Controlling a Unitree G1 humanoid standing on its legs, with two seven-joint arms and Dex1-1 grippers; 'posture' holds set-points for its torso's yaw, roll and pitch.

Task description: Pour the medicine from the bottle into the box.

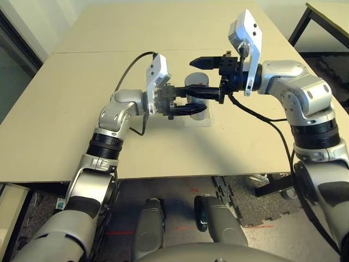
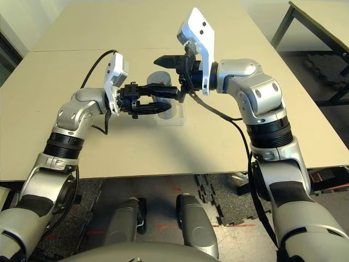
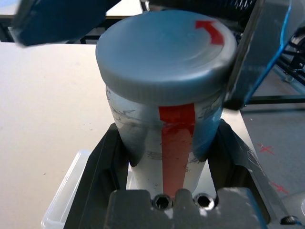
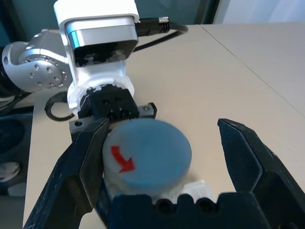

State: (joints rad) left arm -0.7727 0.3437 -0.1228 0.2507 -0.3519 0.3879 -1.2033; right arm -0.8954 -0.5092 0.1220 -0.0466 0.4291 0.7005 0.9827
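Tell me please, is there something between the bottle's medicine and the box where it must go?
Yes. The bottle, gripped by the left gripper just above the box, has its cap on, closing the opening. The right gripper stands open around that cap. Nothing else visible lies between bottle and box.

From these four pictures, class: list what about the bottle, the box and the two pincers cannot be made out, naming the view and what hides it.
- Bottle contents: every view; cap still on, wall opaque.
- Bottle base: left wrist view, hidden by the left pincer shut on it.
- Box: head views, mostly covered by the left pincer and bottle; whether the bottle stands in it or hangs above, unclear.
- Right pincer, open: its fingers' near ends run off the right wrist view's bottom edge.
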